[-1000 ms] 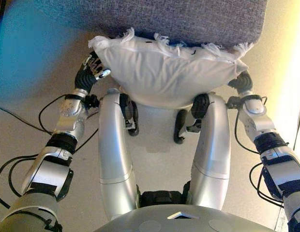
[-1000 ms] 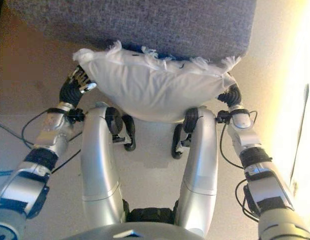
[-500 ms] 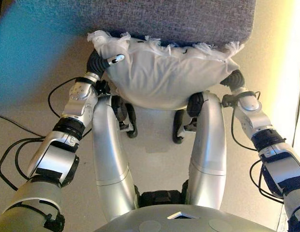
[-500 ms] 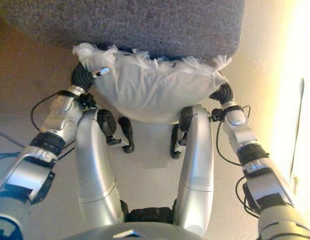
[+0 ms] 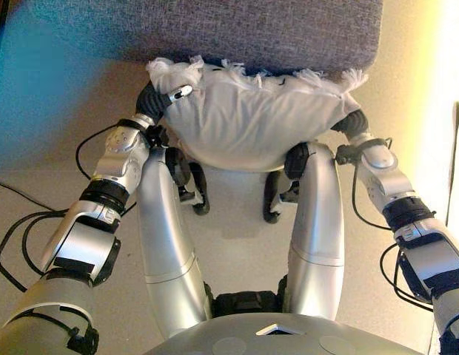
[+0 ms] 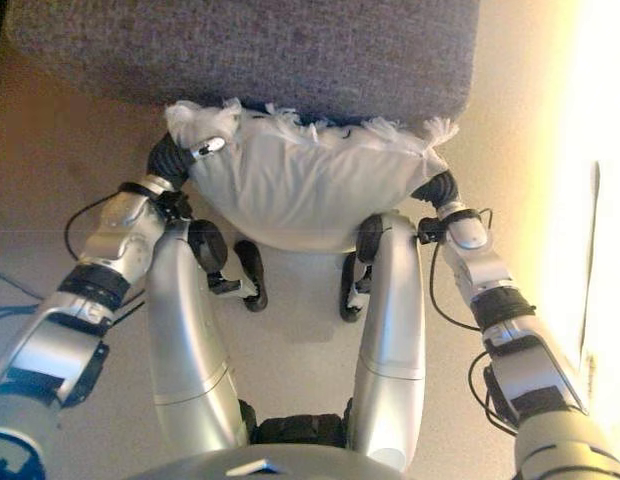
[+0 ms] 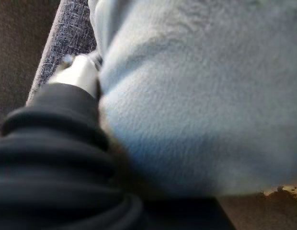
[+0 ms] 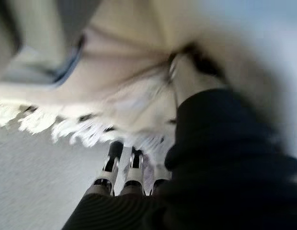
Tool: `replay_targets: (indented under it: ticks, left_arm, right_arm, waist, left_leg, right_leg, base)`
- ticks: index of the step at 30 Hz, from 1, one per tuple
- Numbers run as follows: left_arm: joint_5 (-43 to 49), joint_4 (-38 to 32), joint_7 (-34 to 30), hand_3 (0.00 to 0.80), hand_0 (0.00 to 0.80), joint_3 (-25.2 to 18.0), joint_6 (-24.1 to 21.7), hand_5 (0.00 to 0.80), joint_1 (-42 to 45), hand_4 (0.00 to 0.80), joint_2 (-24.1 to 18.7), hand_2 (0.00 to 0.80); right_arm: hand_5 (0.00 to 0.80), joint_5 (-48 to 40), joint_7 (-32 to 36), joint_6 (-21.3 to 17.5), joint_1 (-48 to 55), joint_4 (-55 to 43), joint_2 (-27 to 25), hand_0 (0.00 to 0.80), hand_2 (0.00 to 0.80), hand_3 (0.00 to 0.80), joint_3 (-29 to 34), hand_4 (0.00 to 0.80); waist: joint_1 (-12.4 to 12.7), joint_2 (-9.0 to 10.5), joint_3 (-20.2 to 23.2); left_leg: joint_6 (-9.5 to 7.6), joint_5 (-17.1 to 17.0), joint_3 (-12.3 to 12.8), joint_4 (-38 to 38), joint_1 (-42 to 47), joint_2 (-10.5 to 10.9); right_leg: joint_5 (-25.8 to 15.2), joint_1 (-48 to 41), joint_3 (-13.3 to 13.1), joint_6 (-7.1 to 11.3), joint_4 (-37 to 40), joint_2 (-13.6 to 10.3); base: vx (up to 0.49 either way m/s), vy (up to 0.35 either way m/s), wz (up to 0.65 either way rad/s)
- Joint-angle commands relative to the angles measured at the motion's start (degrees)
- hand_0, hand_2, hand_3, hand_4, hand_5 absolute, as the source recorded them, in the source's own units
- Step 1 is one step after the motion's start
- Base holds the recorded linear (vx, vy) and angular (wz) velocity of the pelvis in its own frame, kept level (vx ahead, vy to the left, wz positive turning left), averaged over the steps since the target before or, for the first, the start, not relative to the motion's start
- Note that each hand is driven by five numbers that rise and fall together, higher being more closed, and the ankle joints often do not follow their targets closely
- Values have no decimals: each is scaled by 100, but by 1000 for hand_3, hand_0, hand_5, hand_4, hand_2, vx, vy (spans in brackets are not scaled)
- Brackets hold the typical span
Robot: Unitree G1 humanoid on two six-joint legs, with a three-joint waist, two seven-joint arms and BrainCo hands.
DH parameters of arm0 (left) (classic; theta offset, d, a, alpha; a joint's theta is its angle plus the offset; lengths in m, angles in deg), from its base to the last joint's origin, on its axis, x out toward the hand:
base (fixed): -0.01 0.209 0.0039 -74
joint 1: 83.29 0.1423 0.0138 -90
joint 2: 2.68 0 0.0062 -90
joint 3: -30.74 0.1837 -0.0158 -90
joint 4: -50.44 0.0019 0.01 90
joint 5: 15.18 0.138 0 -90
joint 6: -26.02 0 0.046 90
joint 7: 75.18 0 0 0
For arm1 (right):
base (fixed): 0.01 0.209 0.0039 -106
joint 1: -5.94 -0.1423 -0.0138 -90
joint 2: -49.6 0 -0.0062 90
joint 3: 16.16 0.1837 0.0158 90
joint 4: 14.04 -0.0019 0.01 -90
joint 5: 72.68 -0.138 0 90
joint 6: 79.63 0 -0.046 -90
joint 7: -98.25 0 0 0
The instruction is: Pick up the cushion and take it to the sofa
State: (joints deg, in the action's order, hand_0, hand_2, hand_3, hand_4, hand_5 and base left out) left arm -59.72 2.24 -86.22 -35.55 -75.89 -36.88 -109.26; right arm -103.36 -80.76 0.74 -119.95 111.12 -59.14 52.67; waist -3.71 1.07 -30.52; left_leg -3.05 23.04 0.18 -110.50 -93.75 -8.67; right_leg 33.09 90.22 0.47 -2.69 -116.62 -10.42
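The white cushion with a fringed edge hangs between my two hands, just in front of the grey sofa. Its far edge touches or overlaps the sofa's front. My left hand grips the cushion's left corner, with the thumb lying over the top. In the left wrist view the cushion fills the frame beside the sofa fabric. My right hand holds the right corner from below and is mostly hidden. In the right wrist view its fingers lie under the fringe.
The sofa's front edge runs across the far side of the view. Beige floor lies below the cushion. A bright strip of light runs along the right side.
My left hand was spread beside the cushion's left end; now it has closed on that corner, thumb over the top. The view has shifted and the sofa looks nearer.
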Motion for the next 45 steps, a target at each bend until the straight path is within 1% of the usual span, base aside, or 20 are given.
replay_targets:
  ticks: [1,5,8,11,14,17,18,20,23,26,28,29,32,33,36,37,38,40,42,45]
  left_arm:
    - [41,-825,-570,800,800,598,-575,800,-513,800,681,800]
    - [42,-876,-560,800,800,519,-666,800,-447,800,703,800]
    - [139,-957,-500,800,800,483,-686,800,-378,800,697,800]
    - [201,-992,-383,800,800,436,-753,800,-398,800,657,800]
    - [195,-1010,-361,800,800,290,-805,800,-431,800,638,800]
    - [296,-1060,-320,800,800,98,-926,800,-332,800,639,800]
    - [287,-1085,-329,800,800,37,-1010,800,-278,800,629,800]
    - [241,-1115,-375,800,800,-113,-1193,800,-181,800,655,800]
    - [240,-1228,-425,800,800,-326,-1479,800,-26,800,719,800]
    - [279,-1350,-383,800,800,-381,-1791,800,104,800,819,800]
    - [357,-1487,-332,800,800,-390,-1933,800,236,800,891,800]
    - [486,-1548,-294,800,800,-382,-2020,800,324,800,912,800]
    - [624,-1898,-214,800,800,-356,-2066,800,638,800,932,800]
    - [595,-2052,-238,800,800,-368,-2069,800,803,800,901,800]
    - [711,-2394,-256,800,800,-476,-2043,800,1202,800,939,800]
    - [677,-2503,-250,800,800,-504,-2019,800,1303,800,930,800]
    - [595,-2639,-263,800,800,-565,-1957,800,1423,800,947,800]
    - [719,-2854,-249,800,800,-655,-1957,800,1699,800,1007,800]
    - [541,-3063,-319,800,800,-781,-1869,800,2018,800,1078,800]
    - [448,-3364,-434,800,800,-904,-1806,800,2511,800,1128,800]
  right_arm:
    - [800,29,51,-482,-631,-1004,579,800,800,800,-212,800]
    - [800,140,124,-608,-568,-1011,652,800,800,800,-212,800]
    - [800,270,65,-620,-520,-1076,684,800,800,800,-172,800]
    - [800,273,-67,-730,-542,-1088,697,800,800,800,-87,800]
    - [800,369,-153,-844,-624,-1090,765,800,800,800,45,800]
    - [800,486,-32,-890,-631,-1146,806,800,800,800,175,800]
    - [800,545,-4,-917,-628,-1166,807,800,800,800,199,800]
    - [800,674,32,-982,-627,-1216,812,800,800,800,241,800]
    - [800,795,107,-1099,-645,-1283,777,800,800,800,331,800]
    - [800,886,96,-1336,-579,-1335,792,800,800,800,386,800]
    - [800,1137,10,-1482,-429,-1467,853,800,800,800,406,800]
    - [800,1206,-14,-1538,-309,-1562,882,800,800,800,421,800]
    - [800,1467,-148,-1609,118,-1987,945,800,800,800,470,800]
    - [800,1523,-135,-1659,321,-2135,931,800,800,800,535,800]
    - [800,1561,-55,-1751,788,-2505,920,800,800,800,723,800]
    - [800,1560,-45,-1748,911,-2642,888,800,800,800,790,800]
    - [800,1546,-43,-1746,1024,-2779,884,800,800,800,865,800]
    - [800,1576,-48,-1762,1262,-2975,889,800,800,800,1005,800]
    - [800,1531,-13,-1734,1545,-3230,934,800,800,800,1147,800]
    - [800,1584,99,-1693,2006,-3554,1003,800,800,800,1310,800]
  waist:
    - [73,49,73]
    - [77,31,73]
    - [72,12,73]
    - [72,18,73]
    - [85,18,73]
    - [96,15,73]
    - [94,5,73]
    - [101,-4,73]
    - [93,-23,75]
    - [61,-46,148]
    - [45,-46,214]
    - [42,-44,254]
    - [40,-26,389]
    - [43,-16,472]
    - [51,8,652]
    - [51,14,703]
    - [52,28,766]
    - [73,16,912]
    - [96,3,1093]
    - [147,0,1403]
  left_leg:
    - [-43,1157,54,-452,380,60]
    - [-28,1165,51,-451,380,65]
    - [3,1119,41,-379,380,85]
    - [42,1046,51,-190,381,94]
    - [70,889,82,190,394,96]
    - [111,725,114,865,835,92]
    - [132,654,135,1152,1049,81]
    - [191,498,166,1705,1404,123]
    - [284,252,186,2544,1948,196]
    - [408,-54,184,3306,2322,289]
    - [443,-250,195,3839,2626,325]
    - [454,-359,212,4169,2838,324]
    - [479,-713,289,5254,3597,304]
    - [481,-847,348,5710,3932,286]
    - [458,-1080,503,6654,4710,314]
    - [454,-1144,543,6931,4952,344]
    - [419,-1404,605,7295,5127,387]
    - [403,-1532,642,7790,5568,517]
    - [387,-1666,692,8268,6012,590]
    - [364,-1883,686,9077,6759,725]
  right_leg:
    - [-454,-26,-69,108,416,-197]
    - [-459,-26,-60,121,435,-213]
    - [-508,-26,-74,152,509,-223]
    - [-572,-26,-88,189,685,-238]
    - [-733,-40,-72,192,1055,-246]
    - [-910,-484,2,197,1755,-211]
    - [-1000,-703,28,207,2073,-166]
    - [-1167,-1080,62,224,2662,-35]
    - [-1401,-1623,62,305,3478,172]
    - [-1660,-1997,42,389,4230,301]
    - [-1837,-2246,57,460,4678,329]
    - [-1941,-2426,70,493,4958,306]
    - [-2195,-3116,144,562,5813,230]
    - [-2284,-3453,199,585,6231,204]
    - [-2438,-4215,348,615,7163,182]
    - [-2493,-4450,385,620,7462,189]
    - [-2731,-4642,440,591,7876,189]
    - [-2840,-5103,496,611,8427,197]
    - [-2955,-5527,571,673,8900,196]
    - [-3096,-6283,672,765,9667,227]
  base:
    - [0,0,0]
    - [0,0,0]
    - [0,0,0]
    - [-2,-15,3]
    - [-17,-20,15]
    - [-22,-7,6]
    - [-39,-9,-12]
    - [-57,-4,-16]
    - [-95,18,-16]
    - [-110,27,-15]
    - [-68,16,-10]
    - [-23,-7,-6]
    - [20,-23,5]
    - [61,-43,10]
    - [65,-44,14]
    - [-42,-45,9]
    - [-51,-41,2]
    - [-30,-16,-1]
    - [48,-10,2]
    - [93,-13,3]
